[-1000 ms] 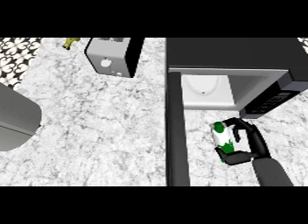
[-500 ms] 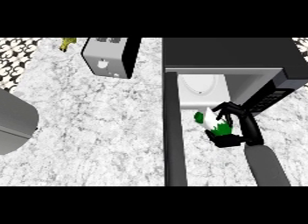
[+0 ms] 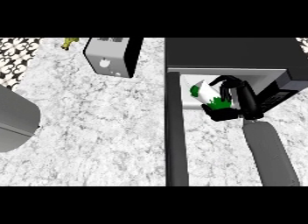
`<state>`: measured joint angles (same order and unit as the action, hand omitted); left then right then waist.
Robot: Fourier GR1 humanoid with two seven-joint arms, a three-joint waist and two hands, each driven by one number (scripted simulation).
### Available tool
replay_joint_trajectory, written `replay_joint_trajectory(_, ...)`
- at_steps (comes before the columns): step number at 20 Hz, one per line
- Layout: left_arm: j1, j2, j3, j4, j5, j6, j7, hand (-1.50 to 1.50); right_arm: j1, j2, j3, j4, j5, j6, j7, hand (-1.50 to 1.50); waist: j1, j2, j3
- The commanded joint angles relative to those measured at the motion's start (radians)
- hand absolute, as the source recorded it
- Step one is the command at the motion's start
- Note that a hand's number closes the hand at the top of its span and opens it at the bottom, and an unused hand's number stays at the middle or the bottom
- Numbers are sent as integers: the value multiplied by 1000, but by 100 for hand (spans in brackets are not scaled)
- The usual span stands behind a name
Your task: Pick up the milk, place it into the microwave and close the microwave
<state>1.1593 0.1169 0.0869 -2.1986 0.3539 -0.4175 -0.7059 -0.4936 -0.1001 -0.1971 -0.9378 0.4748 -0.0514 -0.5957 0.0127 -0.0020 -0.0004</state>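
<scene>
On the left we see a grey toaster [image 3: 111, 56] on the marble counter [image 3: 98, 127]. Moving right, the microwave [image 3: 237, 57] stands with its door [image 3: 174, 131] open, and our right hand [image 3: 237, 103] curls around the green-and-white milk carton [image 3: 207, 94] at the mouth of the cavity.

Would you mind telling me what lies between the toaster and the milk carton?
In the head view, bare marble counter, then the microwave's open door, seen edge-on, lie between the toaster and the milk carton.
</scene>
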Motion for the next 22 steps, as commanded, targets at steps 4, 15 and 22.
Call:
replay_joint_trajectory(4, -120, 20, 23, 57, 12, -18, 30, -150, -252, -73, -62, 267, 40, -88, 49, 150, 24, 14, 1)
replay_joint_trajectory(15, -179, 62, 63, 81, 60, -26, 90, -150, -418, -81, -190, 562, 57, -449, 109, 150, 69, 37, 4)
replay_joint_trajectory(22, -217, 67, 60, 87, 28, -28, 94, -150, -428, -147, -184, 655, 102, -540, 5, -150, 88, 45, 5)
